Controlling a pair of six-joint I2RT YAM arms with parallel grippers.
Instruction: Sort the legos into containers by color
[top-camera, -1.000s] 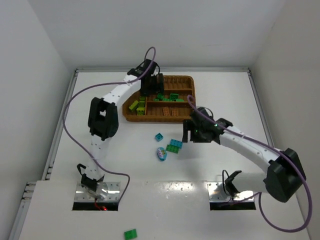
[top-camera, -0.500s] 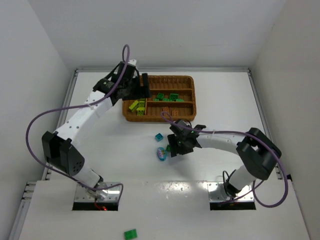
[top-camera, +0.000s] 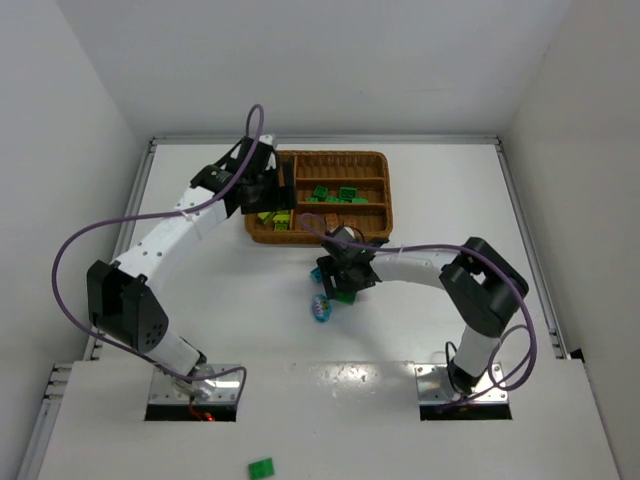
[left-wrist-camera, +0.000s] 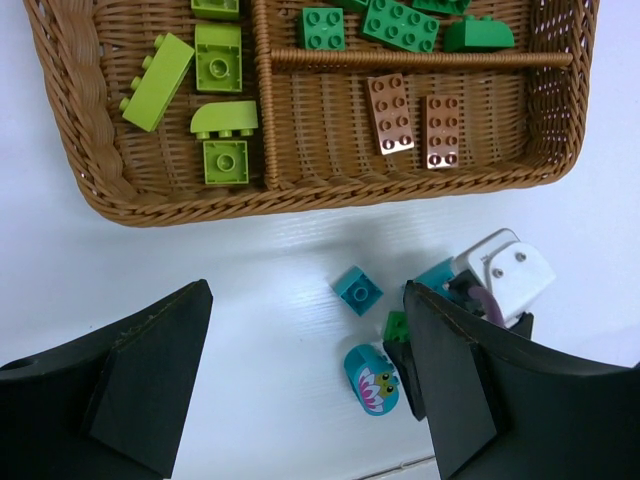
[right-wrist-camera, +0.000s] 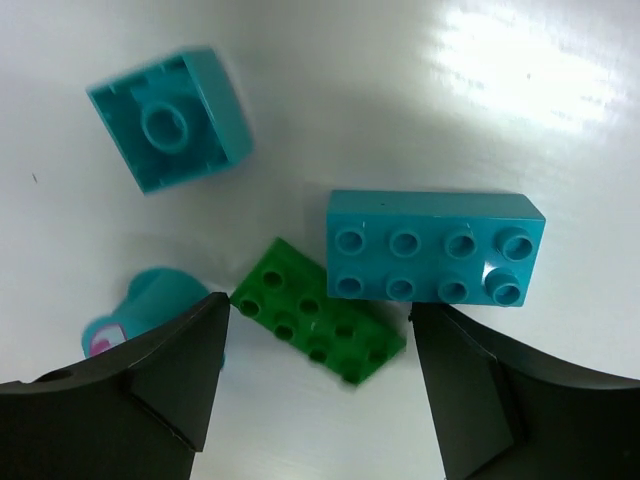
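Observation:
The wicker tray (top-camera: 386, 190) stands at the back. In the left wrist view its rim (left-wrist-camera: 300, 200) shows; the narrow section holds lime bricks (left-wrist-camera: 218, 45), one long section dark green bricks (left-wrist-camera: 400, 22), another two orange-brown bricks (left-wrist-camera: 390, 112). On the table lie a small teal brick (right-wrist-camera: 170, 118), a long teal brick (right-wrist-camera: 435, 247), a dark green brick (right-wrist-camera: 318, 325) and a rounded teal piece (right-wrist-camera: 150, 305). My right gripper (right-wrist-camera: 318, 390) is open, low over the dark green brick, one finger on each side. My left gripper (left-wrist-camera: 305, 390) is open and empty, above the tray's near left corner (top-camera: 268, 197).
The rounded teal piece (top-camera: 320, 308) has a flower picture and lies just left of my right gripper (top-camera: 341, 283). Another green brick (top-camera: 261, 467) lies on the near platform between the arm bases. The table has raised edges left and right.
My right gripper has swung left and come down over the loose bricks. My left gripper has drawn back from over the tray to its near left corner.

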